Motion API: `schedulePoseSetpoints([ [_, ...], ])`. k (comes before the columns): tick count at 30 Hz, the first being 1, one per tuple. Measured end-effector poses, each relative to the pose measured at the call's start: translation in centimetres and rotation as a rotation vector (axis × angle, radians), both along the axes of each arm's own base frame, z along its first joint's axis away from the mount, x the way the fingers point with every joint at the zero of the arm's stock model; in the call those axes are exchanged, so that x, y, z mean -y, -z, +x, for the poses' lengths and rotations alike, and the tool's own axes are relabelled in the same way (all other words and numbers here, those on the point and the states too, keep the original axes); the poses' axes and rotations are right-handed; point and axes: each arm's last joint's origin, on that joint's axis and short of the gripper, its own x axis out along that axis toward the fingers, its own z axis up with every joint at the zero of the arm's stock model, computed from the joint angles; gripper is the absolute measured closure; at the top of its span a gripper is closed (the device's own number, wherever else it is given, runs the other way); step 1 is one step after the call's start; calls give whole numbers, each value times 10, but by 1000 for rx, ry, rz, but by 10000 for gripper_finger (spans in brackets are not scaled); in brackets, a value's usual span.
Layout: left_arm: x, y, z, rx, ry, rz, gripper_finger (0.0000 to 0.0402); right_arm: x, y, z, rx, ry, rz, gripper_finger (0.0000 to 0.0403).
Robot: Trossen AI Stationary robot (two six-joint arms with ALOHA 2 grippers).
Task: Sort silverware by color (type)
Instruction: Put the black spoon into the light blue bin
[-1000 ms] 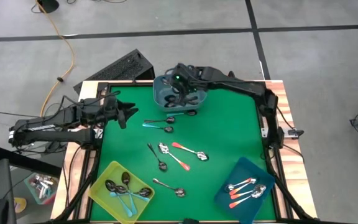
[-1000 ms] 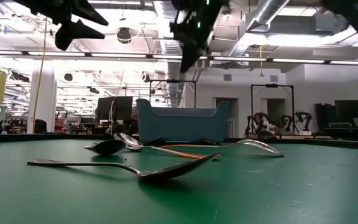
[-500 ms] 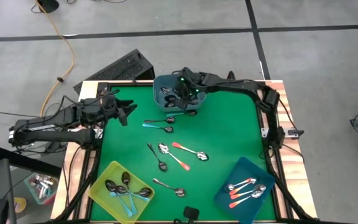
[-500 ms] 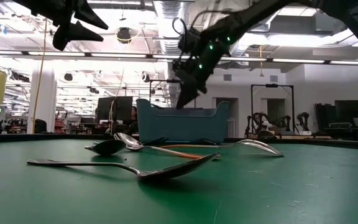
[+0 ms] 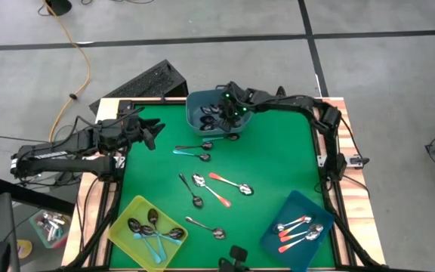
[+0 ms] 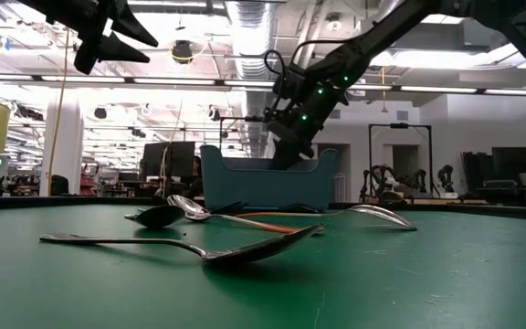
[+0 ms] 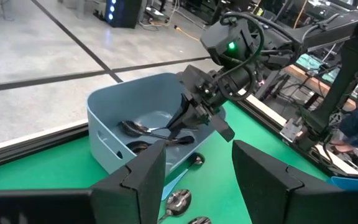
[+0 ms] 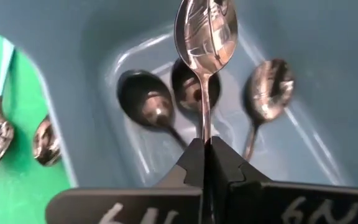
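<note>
Steel spoon (image 8: 205, 37), all dark metal with a shiny bowl, is pinched by its handle in my right gripper (image 8: 204, 163), jaws nearly closed on it. It hangs over the grey-blue bin (image 5: 196, 106), above three more plain spoons lying inside. Left gripper (image 5: 154, 133) hovers partly open and empty near the table's left edge. Other spoons lie scattered on the green mat (image 5: 278, 166).

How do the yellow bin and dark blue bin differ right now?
The yellow bin sits at the table's near-left corner, the dark blue bin at the near-right. The yellow bin holds spoons with light blue and dark handles; the dark blue bin's spoons have orange-red handles. Neither has a gripper over it.
</note>
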Motion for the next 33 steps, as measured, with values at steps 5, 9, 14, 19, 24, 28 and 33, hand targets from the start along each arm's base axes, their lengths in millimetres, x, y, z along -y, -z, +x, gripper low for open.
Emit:
schedulePoseSetpoints([
  [5,0,0,0,-2,-1,1,232,5,-1,-1,19,9,-9,380],
  [9,0,0,0,-3,-1,2,232,7,-1,-3,17,16,-8,380],
  [14,0,1,0,-10,-1,1,232,8,0,-1,28,15,-12,379],
  [19,0,3,-1,-30,-1,-3,232,11,0,-2,35,0,-22,379],
  [24,0,3,-1,-30,-1,-3,232,18,1,-8,21,15,-16,379],
  [28,0,2,-1,-30,-1,-3,232,18,14,-14,-2,25,2,379],
  [33,0,2,-1,-29,-1,-4,232,12,32,-21,-26,32,36,379],
])
